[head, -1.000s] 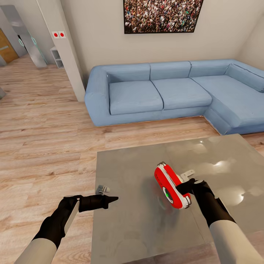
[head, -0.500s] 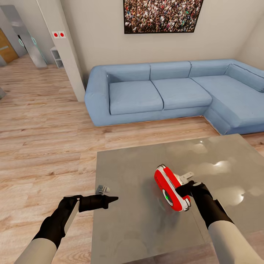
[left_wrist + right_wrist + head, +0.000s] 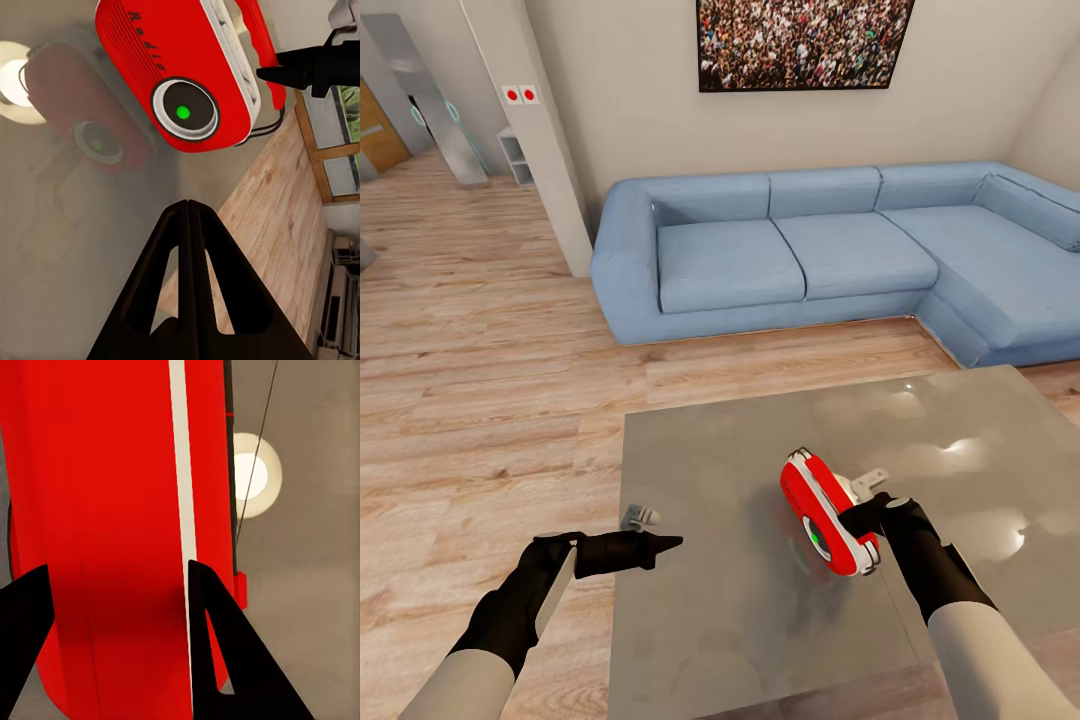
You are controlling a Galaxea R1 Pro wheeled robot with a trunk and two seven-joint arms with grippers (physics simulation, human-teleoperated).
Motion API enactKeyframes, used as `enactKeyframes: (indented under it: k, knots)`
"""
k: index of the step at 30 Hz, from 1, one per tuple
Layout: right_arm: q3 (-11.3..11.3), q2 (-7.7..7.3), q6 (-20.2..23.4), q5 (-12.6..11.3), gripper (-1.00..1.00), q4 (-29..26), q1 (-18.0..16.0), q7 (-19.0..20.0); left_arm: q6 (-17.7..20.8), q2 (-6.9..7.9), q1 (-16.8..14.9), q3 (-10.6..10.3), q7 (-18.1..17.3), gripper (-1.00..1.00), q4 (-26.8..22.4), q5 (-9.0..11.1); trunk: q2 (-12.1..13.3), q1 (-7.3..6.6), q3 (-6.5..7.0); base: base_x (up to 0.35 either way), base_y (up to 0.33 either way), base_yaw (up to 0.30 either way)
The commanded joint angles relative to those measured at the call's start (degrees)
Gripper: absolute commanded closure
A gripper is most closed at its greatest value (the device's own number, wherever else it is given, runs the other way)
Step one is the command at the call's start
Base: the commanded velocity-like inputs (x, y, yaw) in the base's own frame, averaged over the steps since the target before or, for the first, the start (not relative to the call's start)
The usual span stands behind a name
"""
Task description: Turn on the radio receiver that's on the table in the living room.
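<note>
Red radio receiver [image 3: 828, 512] gripped over the grey table [image 3: 740, 480].

The radio is tilted, dial facing the left arm with a green light at its centre; the right gripper [image 3: 863, 515] pinches its handle between two fingers [image 3: 225, 652]. The left gripper [image 3: 665, 542], pressed together, points toward it from beyond the table's edge, apart. Behind stands a blue sofa [image 3: 840, 250] on wood floor [image 3: 490, 380].

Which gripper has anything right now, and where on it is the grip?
The right gripper holds the radio receiver, its fingers clamped across the red handle, near one end. The left gripper is shut on nothing.
</note>
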Motion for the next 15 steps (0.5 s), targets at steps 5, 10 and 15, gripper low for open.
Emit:
enactKeyframes:
  k: [5,10,15]
  knots:
    - [0.01,0.00,-0.28,-0.09,1.00,0.07,-0.01,-0.06,0.00,0.00,0.00,0.00,0.00,1.00,0.00,0.00,0.00,0.00,0.00,0.000,0.000,0.000]
    - [0.01,0.00,-1.04,-0.03,-1.00,2.32,-0.01,-0.34,0.00,0.00,-0.01,0.00,0.00,1.00,0.00,0.00,0.00,0.00,0.00,0.000,0.000,0.000]
    - [0.01,0.00,-1.43,-0.04,-1.00,2.79,-0.01,-1.28,0.00,0.00,0.00,0.00,0.00,1.00,0.00,0.00,0.00,0.00,0.00,0.000,0.000,0.000]
